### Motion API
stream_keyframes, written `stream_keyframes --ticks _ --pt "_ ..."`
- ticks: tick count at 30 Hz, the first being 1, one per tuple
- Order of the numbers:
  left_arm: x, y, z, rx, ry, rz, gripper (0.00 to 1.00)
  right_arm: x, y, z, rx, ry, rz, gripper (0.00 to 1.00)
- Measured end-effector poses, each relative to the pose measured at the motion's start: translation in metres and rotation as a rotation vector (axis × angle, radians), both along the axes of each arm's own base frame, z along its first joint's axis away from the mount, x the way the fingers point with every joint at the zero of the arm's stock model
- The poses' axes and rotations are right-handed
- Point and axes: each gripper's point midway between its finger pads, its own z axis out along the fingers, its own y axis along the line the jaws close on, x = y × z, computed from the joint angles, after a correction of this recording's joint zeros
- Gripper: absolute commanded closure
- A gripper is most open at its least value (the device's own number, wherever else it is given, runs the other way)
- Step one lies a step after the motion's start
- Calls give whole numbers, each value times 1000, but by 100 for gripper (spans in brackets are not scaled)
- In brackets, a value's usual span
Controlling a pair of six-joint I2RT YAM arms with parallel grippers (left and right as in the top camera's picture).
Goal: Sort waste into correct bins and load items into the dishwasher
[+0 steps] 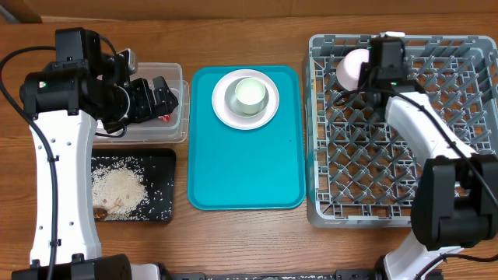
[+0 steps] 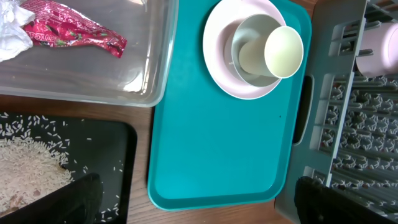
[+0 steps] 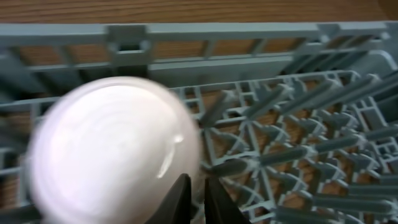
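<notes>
My right gripper [image 1: 369, 71] reaches over the back left corner of the grey dishwasher rack [image 1: 436, 210]. It is nearly shut on nothing beside a pale pink bowl [image 1: 350, 67], which sits tilted among the tines. In the right wrist view the bowl [image 3: 112, 149] fills the left and my fingers [image 3: 198, 194] are in front of its edge. My left gripper [image 1: 166, 96] is open and empty above the clear bin [image 1: 177, 134]. Its fingers [image 2: 199, 196] show wide apart. On the teal tray [image 1: 245, 167] a white plate [image 1: 222, 109] carries a bowl [image 2: 242, 34] and a pale green cup [image 1: 250, 93].
The clear bin [image 2: 143, 74] holds a red wrapper [image 2: 68, 36] and crumpled white tissue [image 2: 11, 34]. A black tray [image 1: 156, 206] at the front left holds a pile of rice [image 1: 117, 187] and scattered grains. The rack's tines stand close together.
</notes>
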Motion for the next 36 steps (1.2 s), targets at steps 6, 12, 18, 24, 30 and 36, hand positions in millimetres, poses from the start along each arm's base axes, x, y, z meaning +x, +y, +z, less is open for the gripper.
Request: stream_keyframes --ticks 6,12,18,24,30,36 --pt "0 0 0 0 0 0 0 -8 74 31 92 -42 196 82" --pt "0 0 0 0 0 0 0 -33 155 76 183 -106 415 75" --pt "0 0 0 0 0 0 0 -60 207 73 214 -57 552 69" --pt "0 0 0 0 0 0 0 -68 216 69 242 -31 555 54" --pt "0 0 0 0 0 0 0 -72 214 64 252 -2 540 30" --pt "0 0 0 0 0 0 0 -76 213 60 251 18 534 12"
